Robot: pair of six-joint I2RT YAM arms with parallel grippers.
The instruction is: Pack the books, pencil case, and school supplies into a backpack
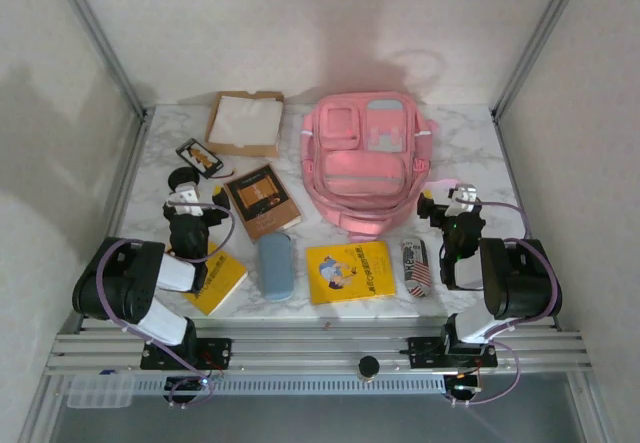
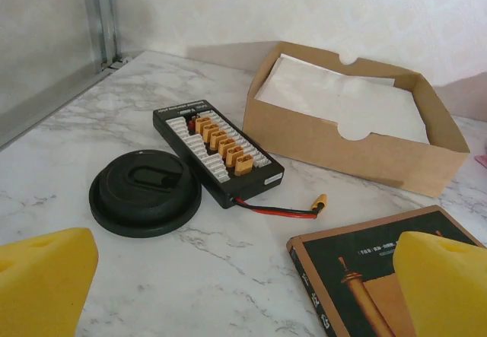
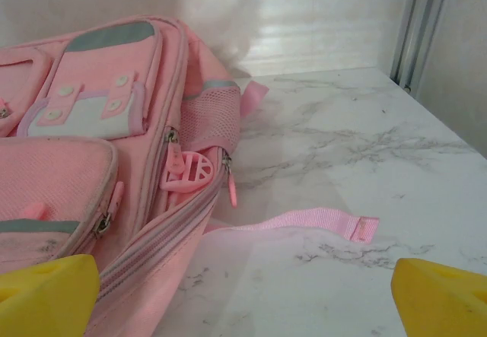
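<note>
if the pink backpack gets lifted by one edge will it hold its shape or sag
Probably sags: the backpack is soft fabric lying flat, so it looks nearly empty and likely light. Its loose strap lies limp on the table and would likely dangle or snag. Pushed, it may bunch up rather than slide.

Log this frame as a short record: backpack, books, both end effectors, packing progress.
backpack: pink, lying front up, back centre
dark brown book: flat, left of backpack
large yellow book: near edge, in front of backpack
small yellow book: near left, partly hidden
blue-grey case: between the two yellow books
left end effector: open, empty, by dark brown book
right end effector: open, empty, by backpack's right side
progress: all three books outside backpack
</note>
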